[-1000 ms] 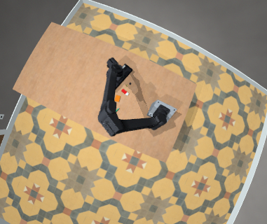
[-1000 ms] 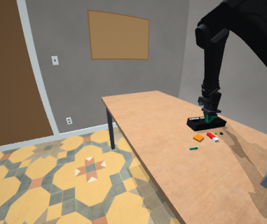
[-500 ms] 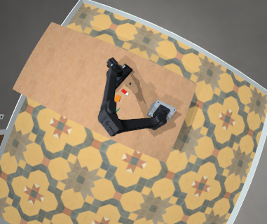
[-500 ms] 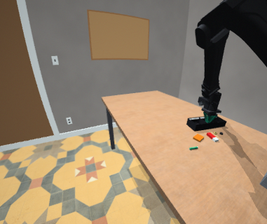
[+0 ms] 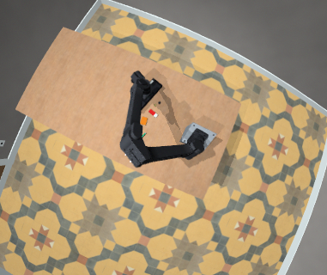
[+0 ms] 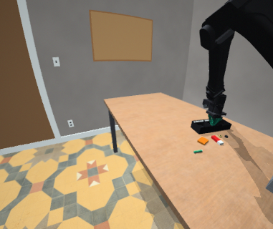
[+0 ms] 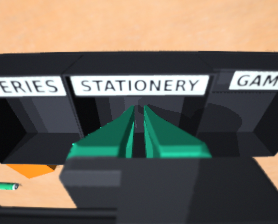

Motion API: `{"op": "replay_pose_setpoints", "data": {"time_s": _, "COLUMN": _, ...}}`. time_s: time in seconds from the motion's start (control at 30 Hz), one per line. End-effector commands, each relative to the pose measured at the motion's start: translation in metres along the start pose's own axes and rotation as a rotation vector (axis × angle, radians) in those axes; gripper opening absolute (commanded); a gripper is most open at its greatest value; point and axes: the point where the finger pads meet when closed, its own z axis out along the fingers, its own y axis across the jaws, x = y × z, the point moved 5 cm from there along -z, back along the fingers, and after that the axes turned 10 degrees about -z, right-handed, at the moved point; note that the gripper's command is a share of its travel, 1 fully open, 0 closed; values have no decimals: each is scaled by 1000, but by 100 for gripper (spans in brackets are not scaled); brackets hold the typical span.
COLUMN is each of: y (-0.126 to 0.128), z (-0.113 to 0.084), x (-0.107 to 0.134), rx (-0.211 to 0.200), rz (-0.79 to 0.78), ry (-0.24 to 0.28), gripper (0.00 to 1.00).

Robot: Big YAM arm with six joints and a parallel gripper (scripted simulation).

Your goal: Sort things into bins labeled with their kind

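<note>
The black three-compartment bin row (image 5: pixel 154 94) (image 6: pixel 199 128) (image 7: pixel 140 62) stands on the wooden surface (image 5: pixel 79 82) (image 6: pixel 145 122) (image 7: pixel 140 25), its middle label reading "STATIONERY"; the flanking labels, cut by the wrist view's edges, show "TERIES" and "GAME". The claw (image 5: pixel 144 87) (image 6: pixel 214 124) (image 7: pixel 139 111), with green fingers, points down over the middle compartment; it is nearly closed, with a narrow gap between its tips and nothing visibly gripped. Five things lie on the surface outside the bins: a green cylindrical battery (image 5: pixel 144 135) (image 6: pixel 198 151) (image 7: pixel 4 186); an orange square block (image 5: pixel 143 121) (image 6: pixel 203 140) (image 7: pixel 32 170), between the battery and the bin row; a red-and-white oblong piece (image 5: pixel 153 113) (image 6: pixel 217 139), near the block; and, just beyond it, a tiny yellowish piece (image 5: pixel 155 105) (image 6: pixel 221 136) beside a tiny dark piece (image 5: pixel 160 102) (image 6: pixel 226 136), both too small to identify.
</note>
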Motion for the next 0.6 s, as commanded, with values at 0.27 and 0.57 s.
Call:
{"op": "replay_pose_setpoints", "data": {"time_s": 0.27, "y": -3, "z": -40, "x": -26, "rx": 18, "rz": -33, "ry": -66, "gripper": 9}}
{"op": "replay_pose_setpoints", "data": {"time_s": 0.57, "y": -2, "z": -51, "x": -26, "rx": 20, "rz": -35, "ry": -69, "gripper": 9}}
